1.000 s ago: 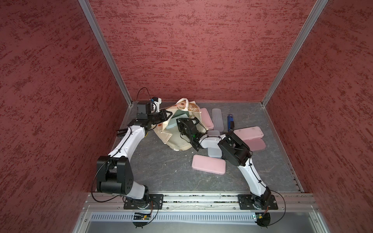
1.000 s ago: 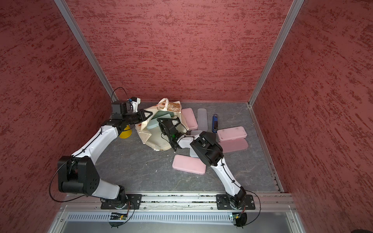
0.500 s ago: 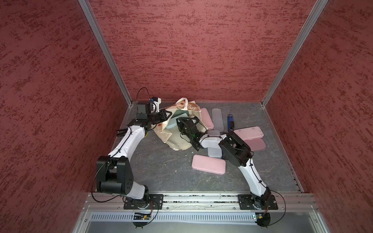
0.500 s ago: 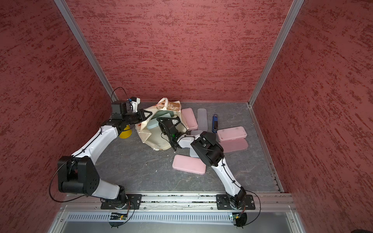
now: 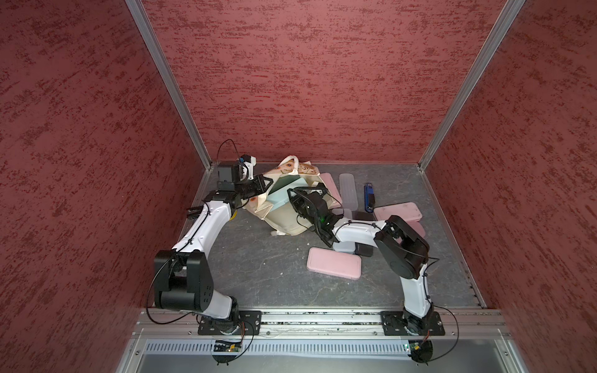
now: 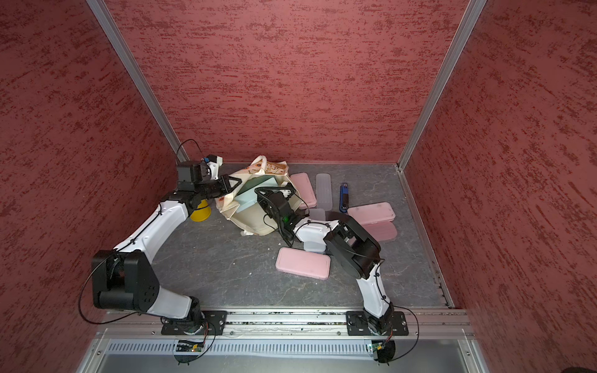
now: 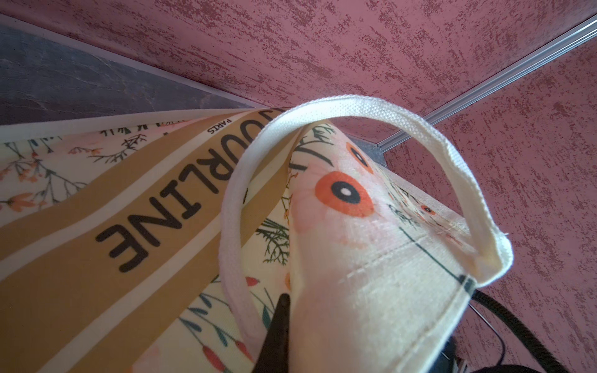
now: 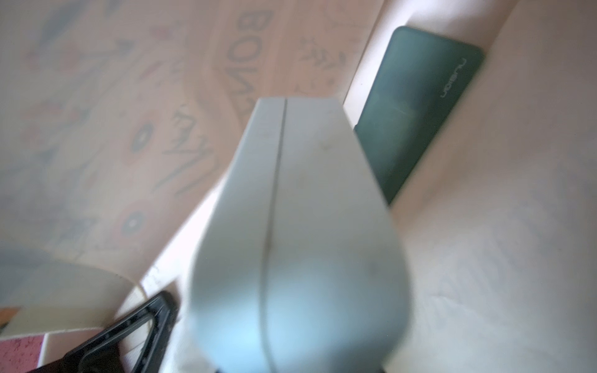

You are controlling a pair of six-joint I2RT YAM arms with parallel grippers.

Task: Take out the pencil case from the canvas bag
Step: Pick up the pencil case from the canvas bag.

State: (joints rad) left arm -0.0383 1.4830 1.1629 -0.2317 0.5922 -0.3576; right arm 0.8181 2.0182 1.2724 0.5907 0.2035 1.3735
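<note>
Two claws: both work at the mouth of the canvas bag (image 5: 286,222), which lies slumped on the grey table (image 5: 258,274) near the back wall.
Left claw: the left claw (image 5: 264,184) is clenched on the bag's upper rim, and one dark finger (image 7: 277,316) presses the cloth in the left wrist view.
Reason for that hold: lifting the rim, I judge, makes the mouth gape and gives the other arm room.
Right claw: the right claw (image 5: 294,194) is clamped on the near end of the pale blue pencil case (image 5: 279,199). In the right wrist view this case (image 8: 300,210) runs straight out from the jaws.
Pencil case: partly inside the bag with its near end at the mouth, not yet clear of the cloth.
Reason for the end grip: it should let the case slide out lengthways without dragging fabric.
Second case: a dark green case (image 8: 420,106) sits deeper in, beside the pale one.
Writing on bag: a tan stripe reads "JOURLINE" with a small "PARIS". A blurred "BON" shows through the lining.
Writing on green case: pale corner lettering, roughly "NUSIGN".
Handle: the white handle (image 7: 420,129) loops free.
Elsewhere: pink cases (image 5: 333,263) lie out on the table.
</note>
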